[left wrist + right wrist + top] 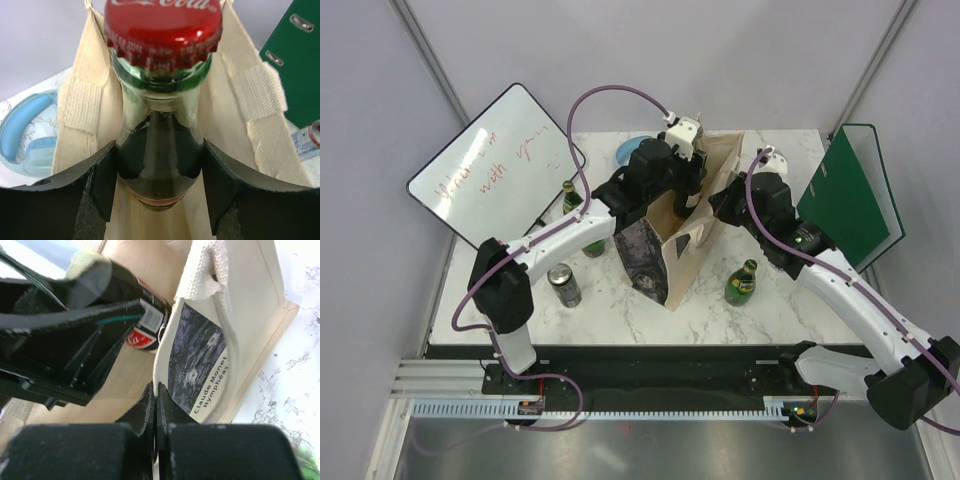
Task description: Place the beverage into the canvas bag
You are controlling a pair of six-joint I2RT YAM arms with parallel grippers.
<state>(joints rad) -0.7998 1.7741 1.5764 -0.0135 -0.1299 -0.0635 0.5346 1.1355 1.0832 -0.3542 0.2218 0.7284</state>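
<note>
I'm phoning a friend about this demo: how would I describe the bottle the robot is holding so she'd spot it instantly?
Start at the beige canvas bag standing mid-table. Right at its open mouth, the left gripper clamps a glass bottle of dark drink. Unlike the green bottles and silver can on the marble table, it has a red cap.
</note>
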